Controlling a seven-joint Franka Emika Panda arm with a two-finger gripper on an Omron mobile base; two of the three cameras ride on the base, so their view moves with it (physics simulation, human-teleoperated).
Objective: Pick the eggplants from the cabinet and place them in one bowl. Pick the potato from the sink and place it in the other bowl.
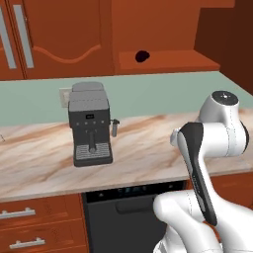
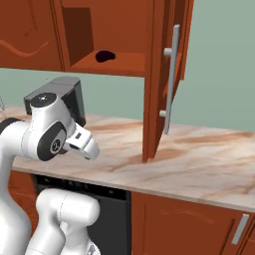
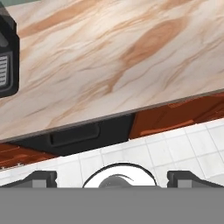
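Left base view: eggplant [image 1: 142, 56] seen lying in open cabinet [image 1: 168, 59] niche, above marble counter [image 1: 138, 148] – coffee machine [image 1: 90, 123] standing to its left. Hand view: gripper [image 3: 113, 178] jaws spread wide, holding nothing – aimed at counter edge, dishwasher [image 3: 74, 135] front and white floor tiles [image 3: 175, 148].
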